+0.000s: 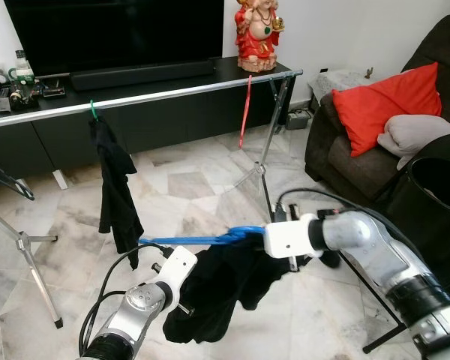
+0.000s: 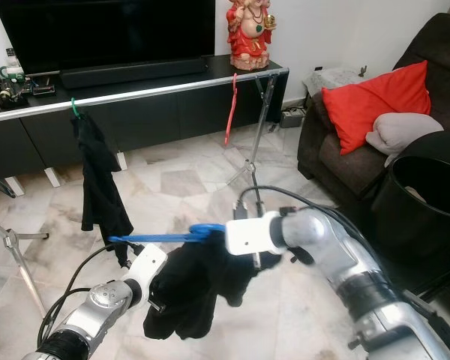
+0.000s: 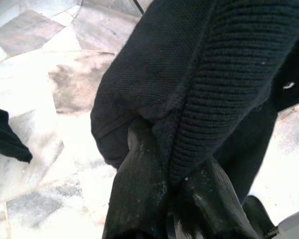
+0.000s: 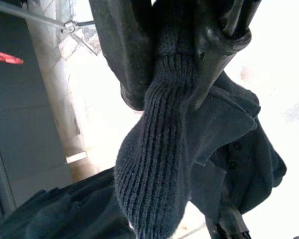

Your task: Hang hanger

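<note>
The blue hanger point(image 1: 199, 240) lies nearly level in the air between the 2 arms, its long axis running across the scene from the robot's left to its right, with the thin free end pointing toward the left and the thicker end meeting the white wrist of the right arm. It is bright blue plastic, slim, and a black garment point(image 1: 225, 289) droops from it in a bunched mass above the marble floor point(image 1: 187, 184).

The right gripper point(image 4: 172, 64) is clamped on a ribbed knit edge of the black garment, the fabric squeezed between its 2 fingers point(image 4: 122, 59). The left gripper point(image 3: 164, 184) is lower and nearer the robot, its fingers point(image 3: 139, 189) pinched on a ribbed seam of the same garment.

Beyond the hanger, a silver clothes rail point(image 1: 172, 91) runs across the room on folding legs. On it hang a dark garment on a green hanger point(image 1: 94, 111) toward the left and a bare red hanger point(image 1: 244, 112) toward the right. Behind the rail stands a long black TV desk point(image 1: 232, 71) carrying a red figurine point(image 1: 259, 34). A dark sofa with a red cushion point(image 1: 386, 105) sits at the right.
</note>
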Robot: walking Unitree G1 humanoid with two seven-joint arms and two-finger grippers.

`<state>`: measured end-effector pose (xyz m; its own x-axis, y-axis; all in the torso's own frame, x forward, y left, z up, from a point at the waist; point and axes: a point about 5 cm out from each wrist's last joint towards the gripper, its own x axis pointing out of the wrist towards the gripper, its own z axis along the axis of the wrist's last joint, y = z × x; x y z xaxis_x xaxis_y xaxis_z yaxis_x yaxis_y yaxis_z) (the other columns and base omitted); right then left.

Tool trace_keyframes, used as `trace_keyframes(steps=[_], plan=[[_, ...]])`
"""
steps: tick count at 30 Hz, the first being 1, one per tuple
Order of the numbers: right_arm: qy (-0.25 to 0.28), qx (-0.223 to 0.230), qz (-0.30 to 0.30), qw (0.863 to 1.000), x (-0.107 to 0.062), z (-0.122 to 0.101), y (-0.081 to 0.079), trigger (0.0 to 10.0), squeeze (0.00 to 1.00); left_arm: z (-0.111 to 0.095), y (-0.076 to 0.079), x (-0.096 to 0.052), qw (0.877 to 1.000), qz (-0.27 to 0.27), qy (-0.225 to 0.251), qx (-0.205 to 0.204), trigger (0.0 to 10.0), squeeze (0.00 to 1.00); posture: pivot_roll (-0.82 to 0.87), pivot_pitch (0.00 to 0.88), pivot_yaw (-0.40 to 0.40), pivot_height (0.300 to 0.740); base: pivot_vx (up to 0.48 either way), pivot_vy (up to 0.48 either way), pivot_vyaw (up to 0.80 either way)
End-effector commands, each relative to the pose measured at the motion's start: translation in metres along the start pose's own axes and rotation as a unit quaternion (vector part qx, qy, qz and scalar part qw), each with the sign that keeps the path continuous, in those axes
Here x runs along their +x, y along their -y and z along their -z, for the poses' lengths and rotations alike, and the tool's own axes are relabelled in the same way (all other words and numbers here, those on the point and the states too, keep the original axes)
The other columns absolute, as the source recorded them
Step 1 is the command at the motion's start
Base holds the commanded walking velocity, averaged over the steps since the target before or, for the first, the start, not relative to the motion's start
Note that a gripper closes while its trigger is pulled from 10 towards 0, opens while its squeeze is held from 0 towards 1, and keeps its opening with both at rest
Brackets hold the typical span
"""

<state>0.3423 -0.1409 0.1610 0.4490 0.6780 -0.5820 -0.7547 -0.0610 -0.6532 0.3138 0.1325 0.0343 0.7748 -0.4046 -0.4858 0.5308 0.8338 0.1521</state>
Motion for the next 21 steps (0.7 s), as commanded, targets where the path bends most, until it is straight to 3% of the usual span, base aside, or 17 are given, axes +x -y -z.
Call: trace_keyframes(steps=[1, 4, 7, 10, 14, 21], plan=[[0.014, 0.046, 0.056, 0.997, -0.019, 0.01, 0.008, 0.0, 0.0, 0.008, -0.004, -0.003, 1.0, -0.003, -0.02, 0.01, 0.0, 0.0, 0.05, 0.044, -0.032, 0.74, 0.0, 0.0, 0.0], [0.044, 0.102, 0.073, 0.991, -0.029, 0.016, 0.003, 0.0, 0.0, 0.009, -0.004, -0.003, 1.0, -0.002, -0.021, 0.011, 0.0, 0.0, 0.05, 0.046, -0.029, 0.74, 0.0, 0.0, 0.0], [0.019, 0.132, 0.066, 0.989, -0.043, 0.036, -0.012, 0.0, 0.0, 0.01, -0.004, -0.004, 1.0, -0.001, -0.024, 0.012, 0.0, 0.0, 0.05, 0.049, -0.025, 0.74, 0.0, 0.0, 0.0], [-0.014, 0.138, 0.051, 0.989, -0.053, 0.049, -0.022, 0.0, 0.0, 0.011, -0.005, -0.004, 1.0, -0.001, -0.025, 0.013, 0.0, 0.0, 0.04, 0.051, -0.023, 0.74, 0.0, 0.0, 0.0], [-0.109, 0.149, -0.013, 0.983, -0.077, 0.083, -0.053, 0.0, 0.0, 0.012, -0.006, -0.005, 1.0, -0.001, -0.028, 0.014, 0.0, 0.0, 0.04, 0.054, -0.02, 0.74, 0.0, 0.0, 0.0], [-0.129, 0.175, -0.095, 0.972, -0.099, 0.096, -0.082, 0.0, 0.0, 0.015, -0.008, -0.007, 0.999, -0.001, -0.033, 0.016, 0.0, 0.0, 0.04, 0.058, -0.016, 0.74, 0.0, 0.0, 0.0]])
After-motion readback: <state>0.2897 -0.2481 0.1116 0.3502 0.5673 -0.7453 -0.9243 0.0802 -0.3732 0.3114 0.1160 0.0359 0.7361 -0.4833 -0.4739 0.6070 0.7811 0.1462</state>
